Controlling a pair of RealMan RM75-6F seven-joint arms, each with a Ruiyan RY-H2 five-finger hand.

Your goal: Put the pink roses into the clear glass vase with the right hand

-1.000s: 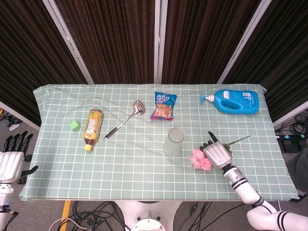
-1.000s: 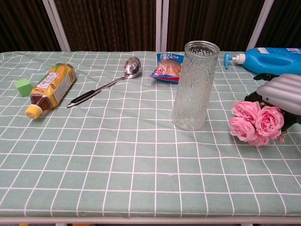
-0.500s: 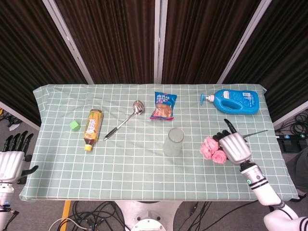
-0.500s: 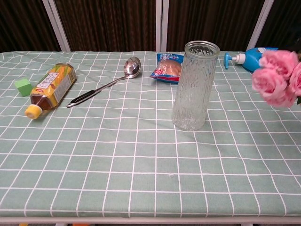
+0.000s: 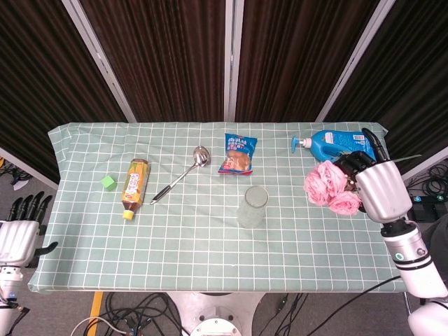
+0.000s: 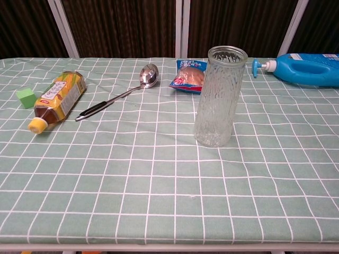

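The pink roses (image 5: 331, 188) hang in the air to the right of the vase, blooms pointing left, gripped by my right hand (image 5: 379, 187) in the head view. A thin green stem tip shows past the hand to the right. The clear glass vase (image 5: 253, 206) stands upright and empty near the table's middle, also plain in the chest view (image 6: 219, 96). The chest view shows neither the roses nor the right hand. My left hand (image 5: 19, 230) hangs off the table's left front corner, fingers apart, holding nothing.
A blue pump bottle (image 5: 343, 147) lies at the back right, just behind the raised roses. A snack packet (image 5: 238, 153), a metal ladle (image 5: 180, 173), a tea bottle (image 5: 135, 183) and a green cube (image 5: 108, 182) lie on the green checked tablecloth (image 5: 210, 245).
My right hand has lifted the roses off the table, rising up and to the right, away from the vase. They have left the chest view. The left hand stayed put.
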